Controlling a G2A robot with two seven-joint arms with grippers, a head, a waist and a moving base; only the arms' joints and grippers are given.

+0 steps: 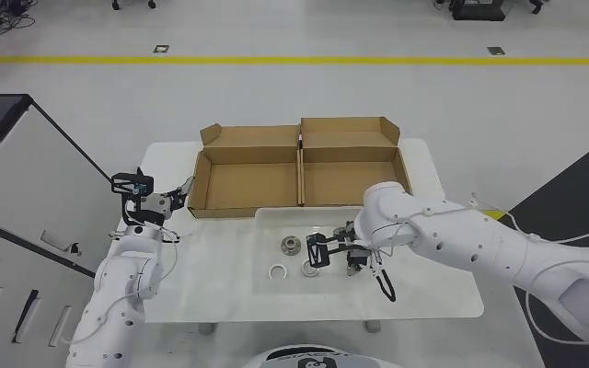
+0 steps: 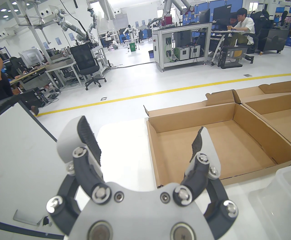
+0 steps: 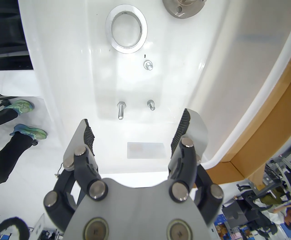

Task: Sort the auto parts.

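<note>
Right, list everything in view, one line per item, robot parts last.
Open cardboard boxes: two, brown, side by side at the table's far side.
Shallow plastic tray: one, white, in front of the boxes.
Flat metal rings: two, silver, on the tray floor.
Flanged metal hub: one, grey, on the tray floor beside the rings.
Steel bolts: three, silver, one long and two short, apart from each other on the tray floor.
Table: one, white, under everything.
Left end effector: one, grey and black, open, near the left box's outer corner.
Right end effector: one, grey and black, open, over the tray near the bolts.
</note>
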